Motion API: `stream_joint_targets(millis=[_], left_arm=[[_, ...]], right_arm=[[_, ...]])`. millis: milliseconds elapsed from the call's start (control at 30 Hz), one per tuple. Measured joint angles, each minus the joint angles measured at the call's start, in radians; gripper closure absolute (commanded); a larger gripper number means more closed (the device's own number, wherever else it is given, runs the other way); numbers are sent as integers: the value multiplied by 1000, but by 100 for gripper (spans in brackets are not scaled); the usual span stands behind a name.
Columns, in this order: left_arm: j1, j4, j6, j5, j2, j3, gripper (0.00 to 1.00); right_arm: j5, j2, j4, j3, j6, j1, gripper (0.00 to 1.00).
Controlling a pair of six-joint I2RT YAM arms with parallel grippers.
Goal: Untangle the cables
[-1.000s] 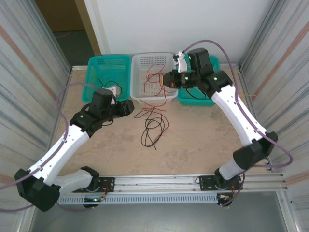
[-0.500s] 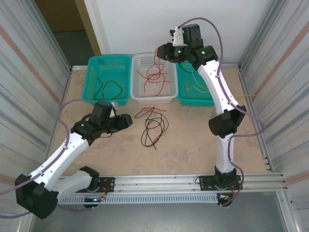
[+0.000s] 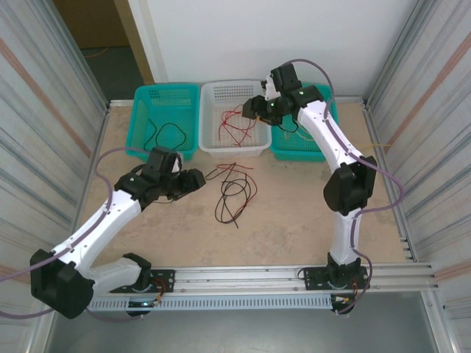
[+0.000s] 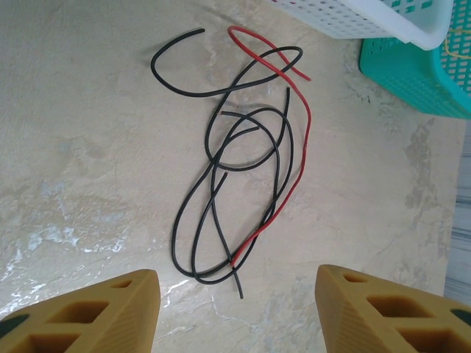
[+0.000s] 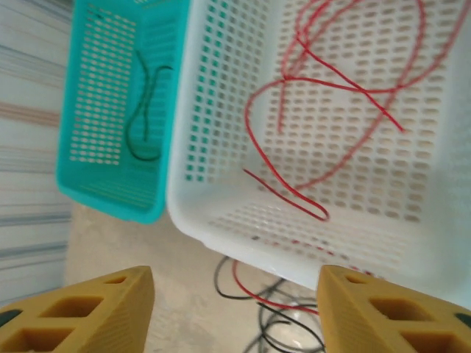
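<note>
Cables (image 3: 234, 193), black with one red, lie tangled on the counter (image 3: 309, 213) just near of the white basket (image 3: 221, 151), stretched long from near to far. Left fingers (image 4: 96, 312) sit wide and empty beside them. Right fingers (image 5: 81, 309) hang wide and empty over the basket. Pulling the red one could drag the black loops tight.

My marbled surface (image 3: 309, 213) carries tangled black and red cables (image 3: 235, 193), plus a left teal basket (image 3: 168, 87), white basket (image 3: 235, 151), right teal basket (image 3: 291, 153).
</note>
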Motion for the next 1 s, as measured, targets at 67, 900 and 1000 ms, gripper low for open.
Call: stream_joint_targets(millis=[67, 900, 1000], left_arm=[[0, -1, -11, 1, 35, 25, 42], [146, 240, -151, 50, 263, 45, 46], [171, 241, -170, 50, 287, 46, 49]], right_arm=[[86, -42, -22, -39, -14, 16, 16], [185, -489, 275, -736, 50, 0, 20], [136, -453, 274, -709, 60, -15, 22]])
